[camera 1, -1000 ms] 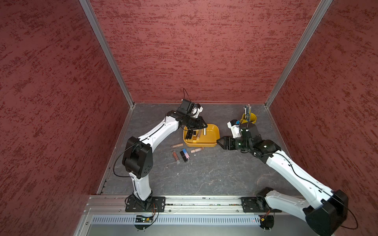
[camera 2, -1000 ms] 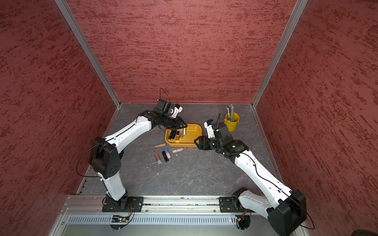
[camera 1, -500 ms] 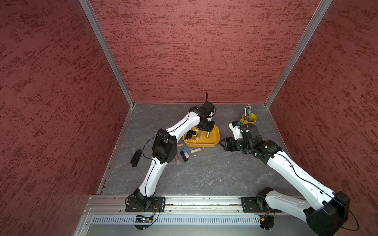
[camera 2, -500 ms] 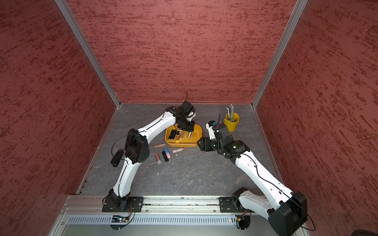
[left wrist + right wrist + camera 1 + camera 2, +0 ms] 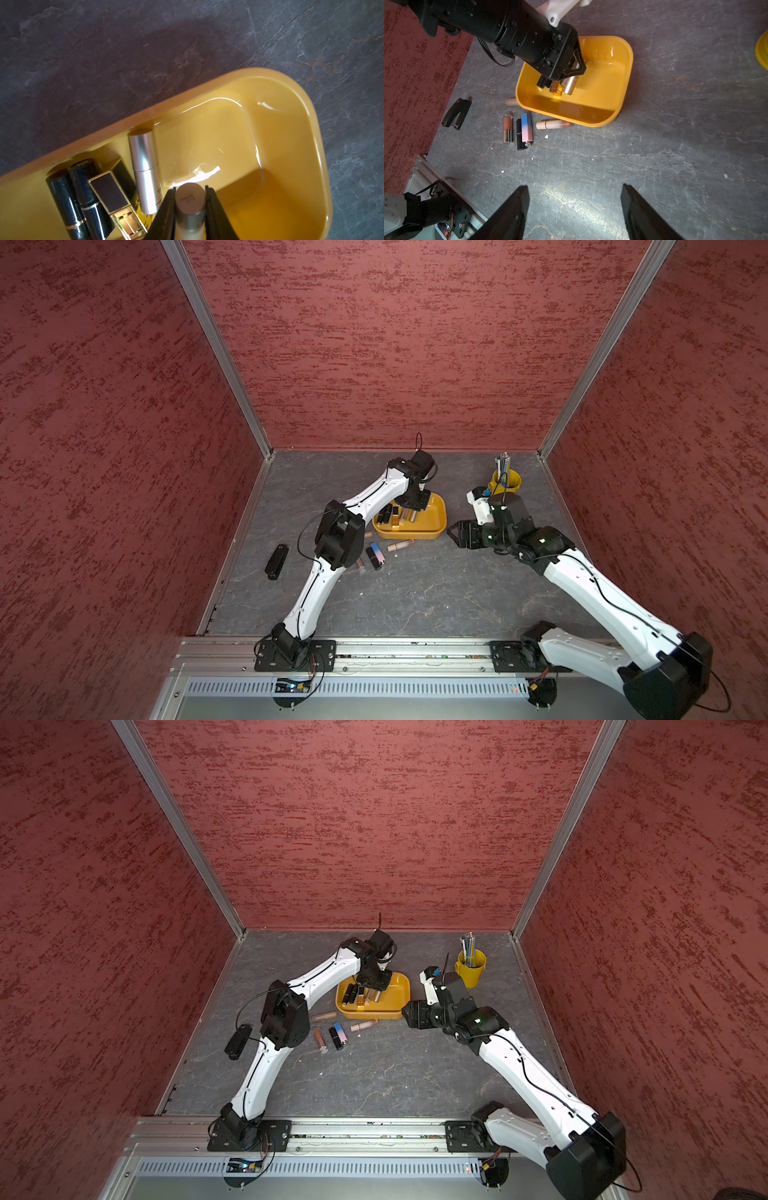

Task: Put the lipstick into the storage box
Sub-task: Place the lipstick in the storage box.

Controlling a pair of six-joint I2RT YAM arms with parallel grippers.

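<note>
Black fingers of the left pincer (image 5: 190,199) squeeze tight on one grey-capped lipstick (image 5: 189,205), pointing it down into the yellow storage box (image 5: 311,116). The left arm (image 5: 374,493) bends at the elbow and reaches far, wrist tipped down. Four more lie side by side in the box's left part: two black lipsticks (image 5: 62,199) (image 5: 87,187), one black-and-gold lipstick (image 5: 112,191), one silver lipstick (image 5: 145,166). Five lie on the table (image 5: 654,145) near the box: peach tube (image 5: 511,101), brown tube (image 5: 507,124), black tube (image 5: 519,134), blue-and-pink tube (image 5: 527,126), beige tube (image 5: 550,125). The right pincer (image 5: 575,187), just right of the box, gapes wide and holds nothing.
</note>
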